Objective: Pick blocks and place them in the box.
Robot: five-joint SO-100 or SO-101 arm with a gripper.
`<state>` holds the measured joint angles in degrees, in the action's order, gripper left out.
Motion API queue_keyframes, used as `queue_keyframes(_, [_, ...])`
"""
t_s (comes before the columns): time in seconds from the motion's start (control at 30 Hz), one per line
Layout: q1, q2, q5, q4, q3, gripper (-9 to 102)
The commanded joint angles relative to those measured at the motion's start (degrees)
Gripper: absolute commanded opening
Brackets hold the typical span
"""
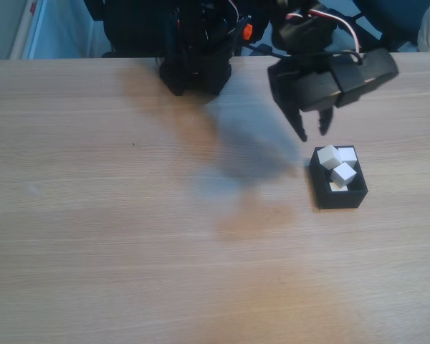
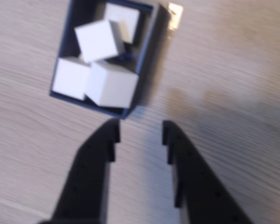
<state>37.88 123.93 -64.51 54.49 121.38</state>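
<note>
Tool [image 1: 313, 133] hanging above the desk [image 1: 129, 251], just behind the box [image 1: 338, 198] in the fixed view; fingers nearly closed, nothing between them. In the wrist view, tool [image 2: 141, 129] tips just short of the box [image 2: 147, 51] corner, bare wood in the gap. Box resting on the desk, right of the arm's base [image 1: 197, 68] in the fixed view. Four white blocks [image 2: 110, 84] piled inside the box, tilted against one another, one [image 2: 97, 39] lying on top.
</note>
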Motion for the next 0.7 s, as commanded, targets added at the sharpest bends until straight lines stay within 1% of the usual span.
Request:
queue_keyframes(0.0, [-2.6, 7.8, -2.5, 1.1, 4.4, 0])
queue_keyframes(0.17, [-8.4, 18.4, -10.8, 2.2, 14.2, 0])
queue_keyframes(0.3, [-15.9, 28.1, -21.1, 0.9, 23.7, 0])
queue_keyframes(0.4, [-21.4, 34.3, -26.5, 1.6, 30.3, 0])
queue_keyframes(0.53, [-27.7, 43.0, -31.3, 2.6, 39.1, 0])
queue_keyframes(0.67, [-31.7, 54.1, -35.0, 3.0, 49.0, 0])
